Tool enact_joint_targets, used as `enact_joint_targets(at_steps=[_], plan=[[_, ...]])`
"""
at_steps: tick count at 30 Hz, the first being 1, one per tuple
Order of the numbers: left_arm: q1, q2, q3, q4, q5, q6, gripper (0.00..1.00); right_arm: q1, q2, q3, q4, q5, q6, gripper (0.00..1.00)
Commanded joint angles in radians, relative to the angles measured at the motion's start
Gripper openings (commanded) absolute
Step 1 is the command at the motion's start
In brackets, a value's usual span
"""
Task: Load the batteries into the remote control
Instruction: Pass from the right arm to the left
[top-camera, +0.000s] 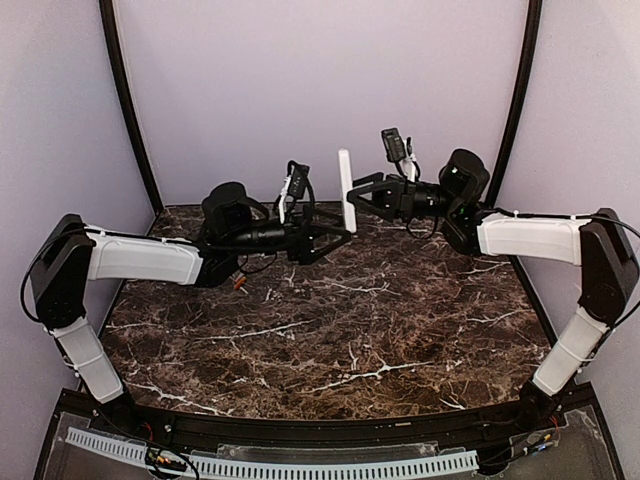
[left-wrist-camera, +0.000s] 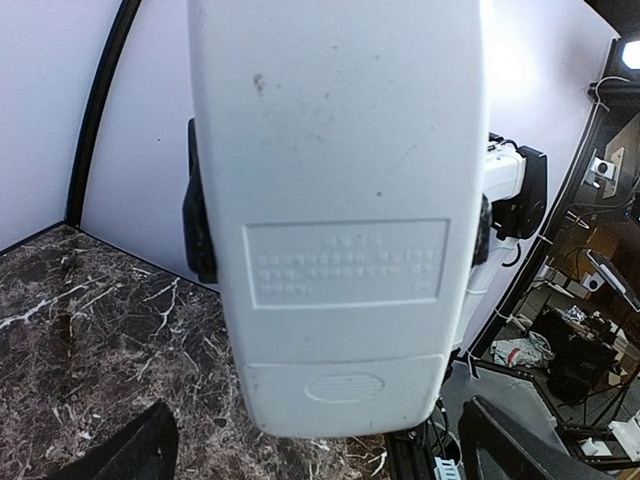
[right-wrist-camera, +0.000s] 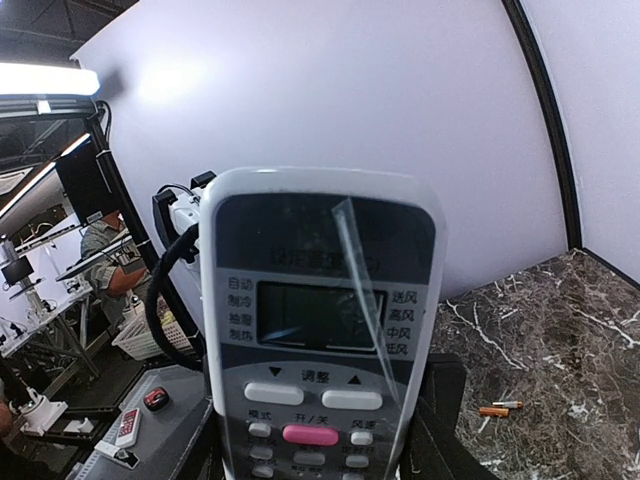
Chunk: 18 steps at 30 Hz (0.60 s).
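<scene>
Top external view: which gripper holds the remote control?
The right gripper; its fingers clamp the remote control, while the left gripper gapes open at its lower end.

I see the remote control (top-camera: 346, 190) upright, the right gripper (top-camera: 357, 196) clamping its middle, the left gripper (top-camera: 338, 242) spread by its lower end.

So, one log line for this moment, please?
remote upright in air | right gripper: shut on remote | left gripper: open | batteries: on table
</scene>
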Motion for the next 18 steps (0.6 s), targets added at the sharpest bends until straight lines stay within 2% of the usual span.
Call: enact_joint_targets(at_steps=[1, 9, 14, 18], plan=[[-0.020, 0.010, 0.048, 0.006, 0.003, -0.012, 0.99, 0.012, 0.017, -0.014, 0.081, -0.020, 0.027, 0.29], [-0.027, 0.036, 0.088, 0.017, -0.006, -0.022, 0.97, 0.016, 0.017, -0.038, 0.119, -0.025, 0.041, 0.28], [-0.029, 0.052, 0.112, 0.041, 0.016, -0.036, 0.84, 0.016, 0.022, -0.045, 0.147, -0.030, 0.062, 0.28], [-0.029, 0.063, 0.116, 0.065, 0.031, -0.050, 0.70, 0.017, 0.026, -0.050, 0.165, -0.032, 0.075, 0.28]])
